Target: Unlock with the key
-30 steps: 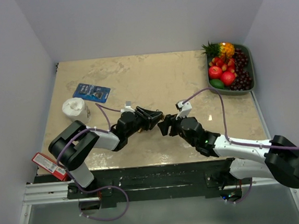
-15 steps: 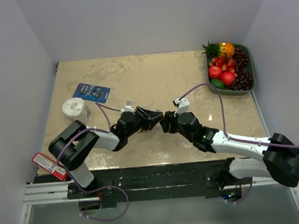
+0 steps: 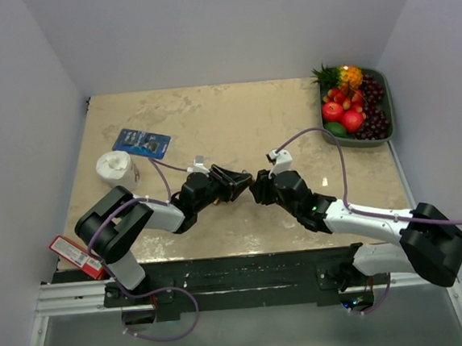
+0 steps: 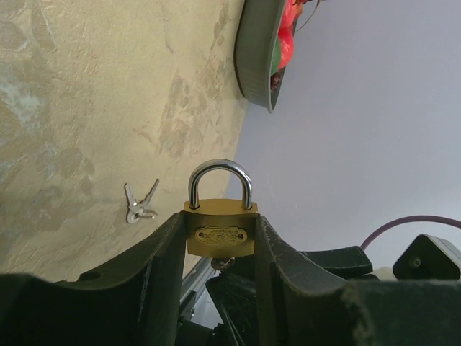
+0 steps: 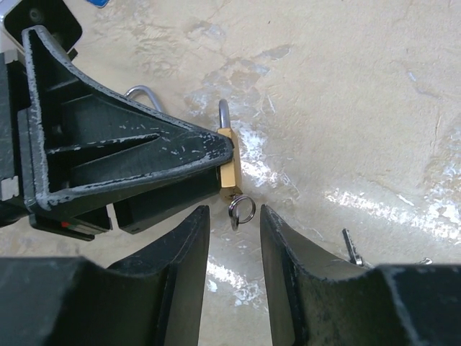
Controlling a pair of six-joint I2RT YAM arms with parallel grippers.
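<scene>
While my left gripper (image 4: 220,220) squeezes the padlock (image 4: 220,236), my right gripper (image 5: 233,210) sits loose round the key (image 5: 241,209); turning is left.

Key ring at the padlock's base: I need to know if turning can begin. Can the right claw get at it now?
Probably yes: the key ring hangs clear below the brass padlock held in the left claw, and the right claw has its open fingers on either side of it, nothing between.
</scene>
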